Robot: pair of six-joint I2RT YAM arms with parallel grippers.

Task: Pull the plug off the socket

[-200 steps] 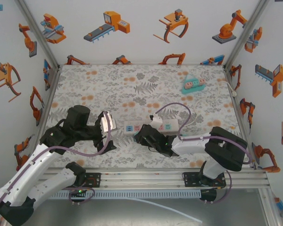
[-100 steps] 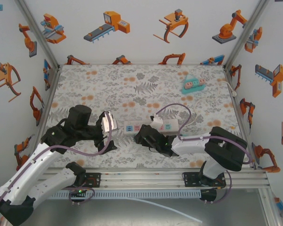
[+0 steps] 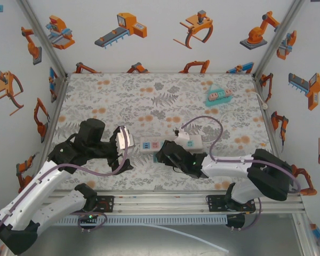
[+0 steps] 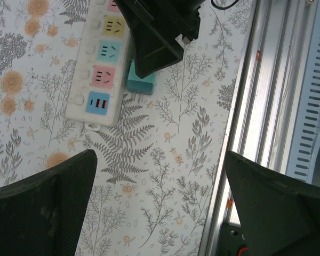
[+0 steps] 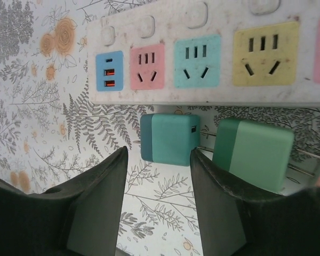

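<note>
A white power strip (image 3: 168, 143) with coloured sockets (image 5: 197, 56) lies in the middle of the table. None of the sockets facing the right wrist camera holds a plug. A teal plug (image 5: 170, 140) and a green plug (image 5: 254, 153) lie flat on the table just in front of the strip, their prongs bare. My right gripper (image 5: 159, 160) is open and low over the table, its fingertips on either side of the teal plug's near end. That teal plug (image 4: 141, 82) also shows under the right gripper (image 3: 162, 154). My left gripper (image 4: 160, 181) hangs wide open left of the strip, holding nothing.
A second, teal power strip (image 3: 219, 95) lies at the back right beside a white cable (image 3: 260, 100). The aluminium rail (image 4: 266, 106) runs along the front edge close to both grippers. A purple cable (image 3: 213, 128) loops above the right arm.
The right arm's forearm and elbow have swung to the right while its gripper stays at the strip's front edge. The left arm has hardly moved.
</note>
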